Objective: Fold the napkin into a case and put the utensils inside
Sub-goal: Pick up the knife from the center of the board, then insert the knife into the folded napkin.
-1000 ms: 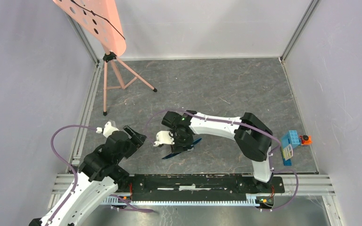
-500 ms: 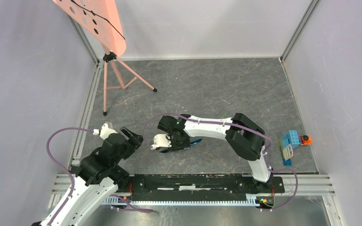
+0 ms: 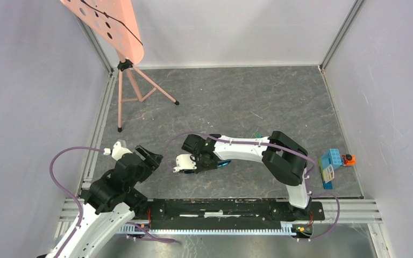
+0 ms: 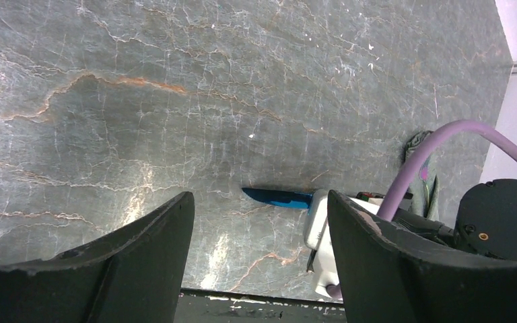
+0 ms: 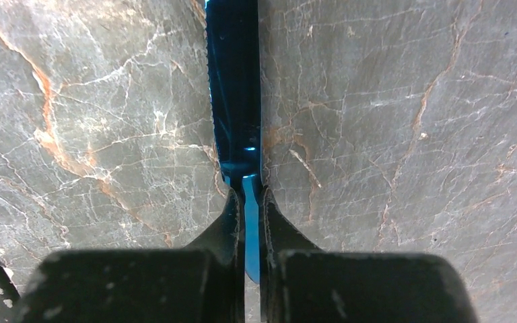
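right fingers [image 5: 234, 210]: clenched tight on the blue knife [image 5: 234, 101], one finger on each side of its thin handle end.
where the knife is: in the right fingers, over the near middle of the table [image 3: 236, 97]. it is low, but i cannot tell if it touches.
which way the knife runs: its long way goes straight out from the right fingers, in line with them. the toothy edge is on the left in the right wrist view.
left fingers [image 3: 151, 156]: spread wide, holding nothing. they hang near the knife tip, a little apart from it.
nearer arm: the right arm [image 3: 247, 145], since it holds the knife.
napkin: i cannot pick it out. it is about the same colour as the table.
small grey and green thing [image 3: 256, 135]: it sits just beside the bend of the right arm. it may be the napkin with something in it, but it is too small to tell.
case: no open pouch shows, so i cannot say what is inside anything.
next move, my guess: the knife has to slide in tip first, so its long way must line up with the mouth of the case. if the small thing is the case, it lies back by the arm's bend, not in front of the tip.
block [image 3: 333, 164]: blue and white with an orange part, at the right edge of the table, well apart from the knife.
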Available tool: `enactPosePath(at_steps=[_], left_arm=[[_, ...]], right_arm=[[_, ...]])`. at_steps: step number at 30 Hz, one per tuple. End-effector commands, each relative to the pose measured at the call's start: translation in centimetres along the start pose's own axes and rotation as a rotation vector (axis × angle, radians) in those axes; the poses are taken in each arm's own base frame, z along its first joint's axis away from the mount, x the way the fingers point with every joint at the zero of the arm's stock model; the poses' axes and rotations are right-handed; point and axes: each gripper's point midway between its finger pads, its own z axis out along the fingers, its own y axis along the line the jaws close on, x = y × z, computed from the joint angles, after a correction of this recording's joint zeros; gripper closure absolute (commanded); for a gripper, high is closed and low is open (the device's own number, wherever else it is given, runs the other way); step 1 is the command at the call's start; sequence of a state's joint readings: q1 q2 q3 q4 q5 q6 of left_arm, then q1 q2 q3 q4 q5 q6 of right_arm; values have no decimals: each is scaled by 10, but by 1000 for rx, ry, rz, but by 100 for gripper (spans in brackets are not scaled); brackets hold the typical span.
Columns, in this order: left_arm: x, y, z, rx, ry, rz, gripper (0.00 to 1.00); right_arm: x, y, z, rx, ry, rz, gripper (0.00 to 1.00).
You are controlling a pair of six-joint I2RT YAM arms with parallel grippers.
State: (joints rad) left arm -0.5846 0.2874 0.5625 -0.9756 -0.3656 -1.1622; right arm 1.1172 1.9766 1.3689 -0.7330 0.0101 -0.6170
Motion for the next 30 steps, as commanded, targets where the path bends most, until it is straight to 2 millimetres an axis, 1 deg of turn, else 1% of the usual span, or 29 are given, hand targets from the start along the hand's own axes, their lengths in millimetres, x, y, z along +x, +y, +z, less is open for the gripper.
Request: enactPosePath(at_steps=[1, 3, 8, 13, 17, 19, 20, 22, 25, 27, 30], left_arm=[[-13, -6, -7, 16, -47, -14, 22], [-14, -6, -7, 16, -50, -17, 22], [-15, -6, -8, 15, -55, -18, 22], [-17, -7, -8, 15, -59, -12, 22], [-15, -9, -6, 16, -54, -4, 22], [-13, -13, -4, 37, -42, 11, 22], [-12, -18, -4, 60, -36, 19, 21], [-6, -36, -5, 153, -1, 69, 20], [6, -69, -12, 341, 56, 141, 19], [12, -86, -16, 440, 81, 159, 18], [22, -105, -18, 541, 127, 167, 18]], right_arm=[[-4, -9, -16, 68, -53, 3, 100], [-3, -8, -23, 72, -71, 7, 100], [4, -1, -28, 67, -91, 25, 100], [12, -2, -37, 86, -108, 62, 100], [22, -7, -50, 120, -104, 98, 100], [31, -14, -59, 145, -106, 139, 100], [37, -16, -63, 154, -102, 156, 100], [55, -24, -68, 179, -91, 202, 100], [84, -34, -74, 212, -80, 280, 100], [102, -43, -78, 239, -79, 327, 100], [133, -55, -81, 269, -65, 404, 100]])
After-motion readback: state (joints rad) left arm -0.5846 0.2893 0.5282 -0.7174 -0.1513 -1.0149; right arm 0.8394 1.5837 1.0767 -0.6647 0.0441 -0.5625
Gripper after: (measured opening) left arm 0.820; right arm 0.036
